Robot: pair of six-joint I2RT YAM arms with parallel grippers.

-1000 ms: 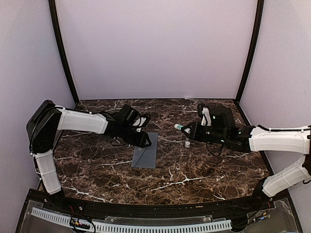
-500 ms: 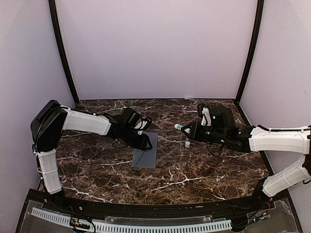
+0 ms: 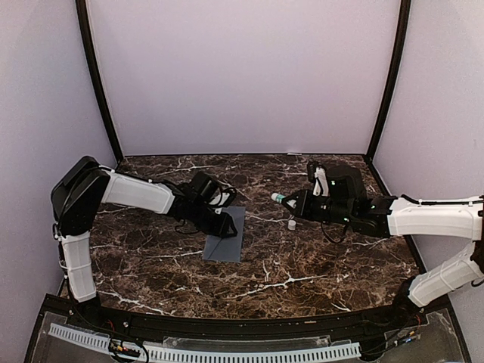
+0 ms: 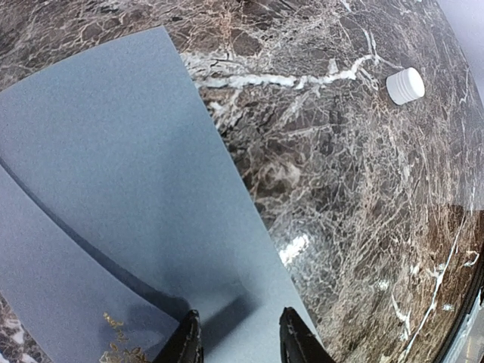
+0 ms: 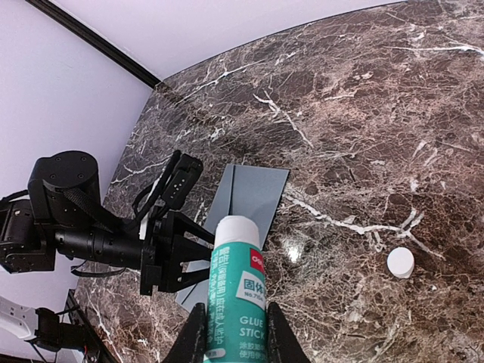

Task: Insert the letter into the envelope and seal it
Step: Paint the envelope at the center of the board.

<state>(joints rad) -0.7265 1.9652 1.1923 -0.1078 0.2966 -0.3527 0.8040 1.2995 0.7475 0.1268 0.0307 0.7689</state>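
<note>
The grey envelope (image 3: pixel 224 236) lies flat on the marble table, its flap folded down. It fills the left of the left wrist view (image 4: pixel 113 166) and shows in the right wrist view (image 5: pixel 257 189). The letter is almost wholly hidden; only a speck of ornate gold print (image 4: pixel 113 327) shows at the flap edge. My left gripper (image 3: pixel 224 221) is open, with its fingertips (image 4: pixel 187 342) down at the envelope's middle. My right gripper (image 3: pixel 293 203) is shut on a green glue stick (image 5: pixel 238 295), uncapped, held above the table to the right of the envelope.
The glue stick's white cap (image 3: pixel 291 224) stands on the table between the envelope and the right arm; it also shows in the left wrist view (image 4: pixel 404 85) and the right wrist view (image 5: pixel 400 262).
My left gripper has come down a little over the envelope's middle. The right arm and the glue stick have not moved.
</note>
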